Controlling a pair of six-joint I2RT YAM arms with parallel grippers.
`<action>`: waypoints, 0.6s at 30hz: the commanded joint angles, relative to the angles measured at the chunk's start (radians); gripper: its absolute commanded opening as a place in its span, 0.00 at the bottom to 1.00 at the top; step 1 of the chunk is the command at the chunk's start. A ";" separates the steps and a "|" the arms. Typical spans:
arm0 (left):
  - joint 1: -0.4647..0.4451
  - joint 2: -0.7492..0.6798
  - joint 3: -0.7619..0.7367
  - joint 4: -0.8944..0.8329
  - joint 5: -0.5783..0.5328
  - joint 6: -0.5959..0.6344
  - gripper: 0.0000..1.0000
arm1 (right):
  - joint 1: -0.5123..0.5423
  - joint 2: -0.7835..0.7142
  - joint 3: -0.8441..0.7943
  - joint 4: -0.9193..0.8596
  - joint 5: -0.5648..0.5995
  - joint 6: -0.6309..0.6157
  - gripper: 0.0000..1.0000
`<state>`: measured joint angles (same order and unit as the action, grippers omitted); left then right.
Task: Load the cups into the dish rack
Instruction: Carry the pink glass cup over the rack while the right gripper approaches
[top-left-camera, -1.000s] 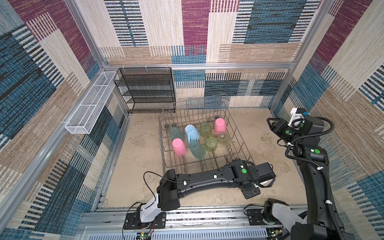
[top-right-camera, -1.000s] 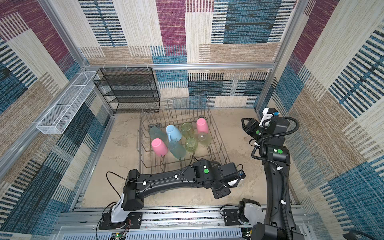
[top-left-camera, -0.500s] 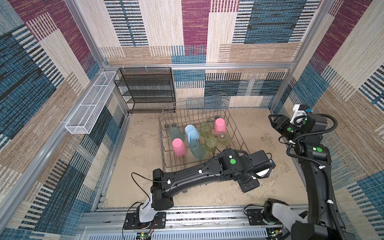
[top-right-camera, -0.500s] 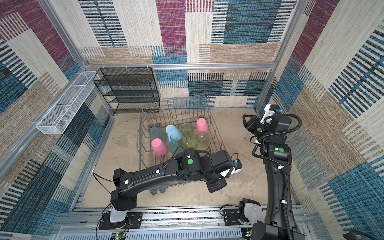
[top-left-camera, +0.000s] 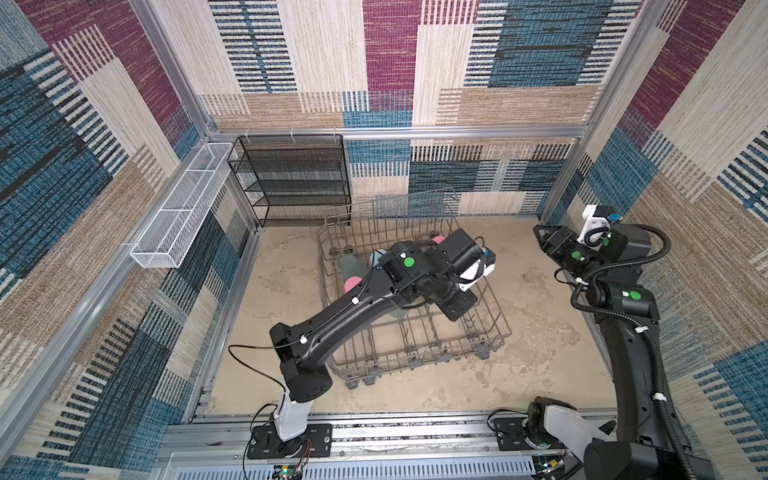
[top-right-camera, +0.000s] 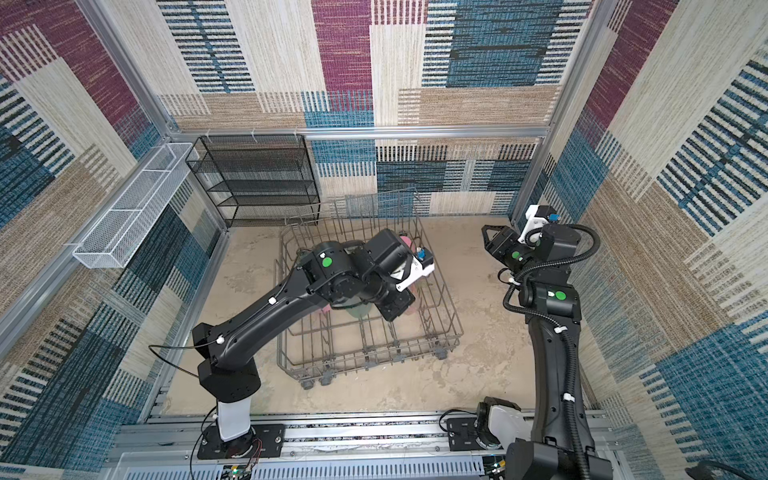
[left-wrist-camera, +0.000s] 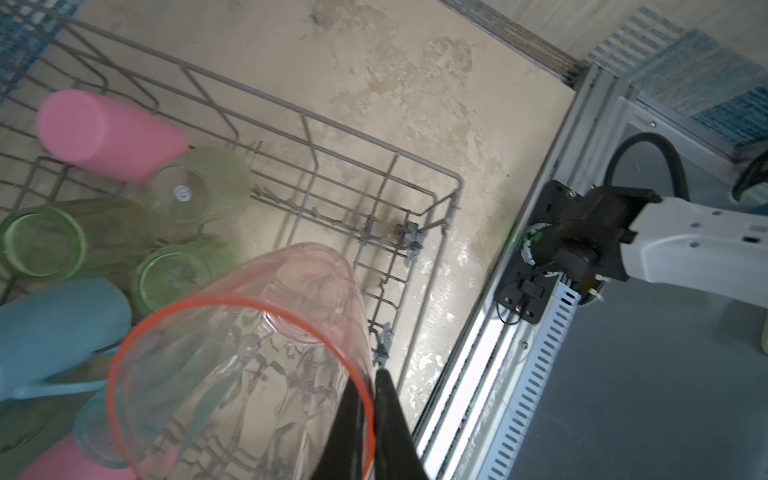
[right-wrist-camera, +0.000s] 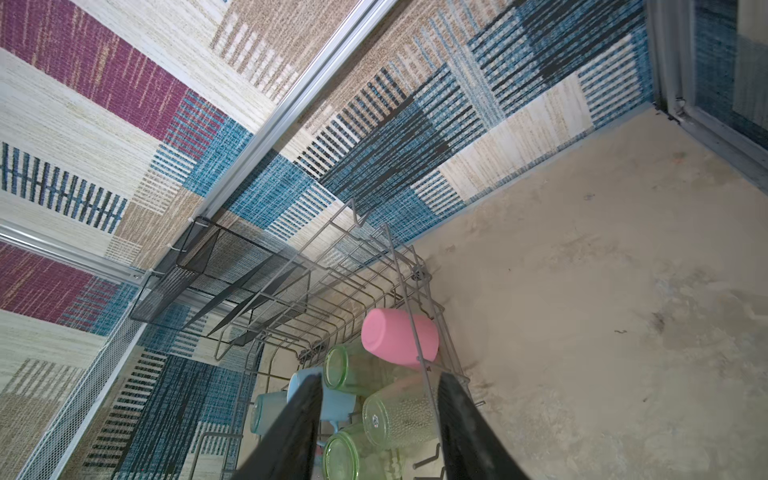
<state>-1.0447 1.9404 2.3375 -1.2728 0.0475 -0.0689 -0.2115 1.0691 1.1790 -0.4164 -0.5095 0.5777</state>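
Left hand (left-wrist-camera: 368, 384): we pinch the rim of the pink-orange cup (left-wrist-camera: 237, 365). One finger is inside and one is outside, pressed tight on the thin wall.
Why we hold it so: we think a rim pinch leaves the bottom of the cup free, so it can go down among the wires.
How the cup looks: it is see-through and pale pink, with a bright orange rim. It is tipped, and its mouth faces the left wrist camera. We can see the wires right through it.
Where the cup is: it hangs over the dish rack (top-left-camera: 419, 353), above bare tines, just beside the other cups. We think it is not set down yet.
Cups in the rack: two pink cups (left-wrist-camera: 108, 137), three yellow-green cups (left-wrist-camera: 199, 187) and a light-blue mug (left-wrist-camera: 58, 324) sit close together on one side.
Why there: we think packing them tight saves room for more.
Rack: grey wire, standing on the worktop (top-left-camera: 540, 332). The near part has no cups.
Right hand (right-wrist-camera: 380, 378): its fingers are spread and hold nothing. It waits off to the side of the rack, maybe so the arms do not bump.
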 joint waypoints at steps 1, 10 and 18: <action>0.070 -0.014 0.004 -0.008 0.047 -0.006 0.00 | 0.077 0.041 -0.002 0.071 0.029 0.025 0.48; 0.329 -0.073 -0.069 0.135 0.173 -0.094 0.00 | 0.302 0.237 0.103 0.151 0.104 0.069 0.48; 0.500 -0.149 -0.240 0.438 0.311 -0.269 0.00 | 0.408 0.422 0.247 0.231 0.028 0.174 0.48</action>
<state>-0.5739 1.8160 2.1311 -1.0199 0.2821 -0.2344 0.1833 1.4559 1.3911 -0.2649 -0.4446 0.6865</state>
